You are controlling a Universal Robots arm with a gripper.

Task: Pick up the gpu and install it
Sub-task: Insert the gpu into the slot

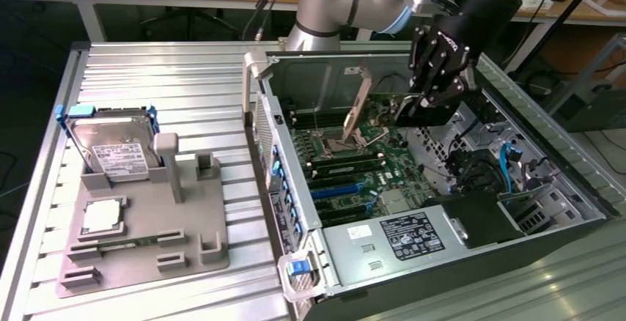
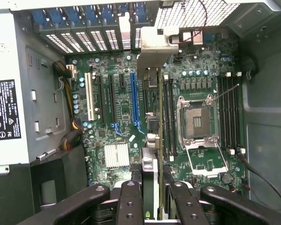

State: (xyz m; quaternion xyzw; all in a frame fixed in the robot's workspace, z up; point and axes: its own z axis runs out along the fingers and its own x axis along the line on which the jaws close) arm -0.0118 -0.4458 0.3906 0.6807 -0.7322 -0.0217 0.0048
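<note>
Gripper closed partway on the gpu, fingers clamping its edge from both sides. In the wrist view the card hangs edge-on below the gripper, silver bracket at the end toward the case's slotted rear wall. It's above the motherboard, lined up roughly between the blue slot and the RAM slots; can't tell if it touches the board.

Exterior view: gripper is inside the open case, over the board's far half, near the open CPU socket. Card shows as a dark slab under the fingers. PSU sits at the case's near end.

On the exterior view's left, a grey fixture lies on the table: chip toward its near side, hard drive upright at its far edge. Arm comes in from the table's far edge.
</note>
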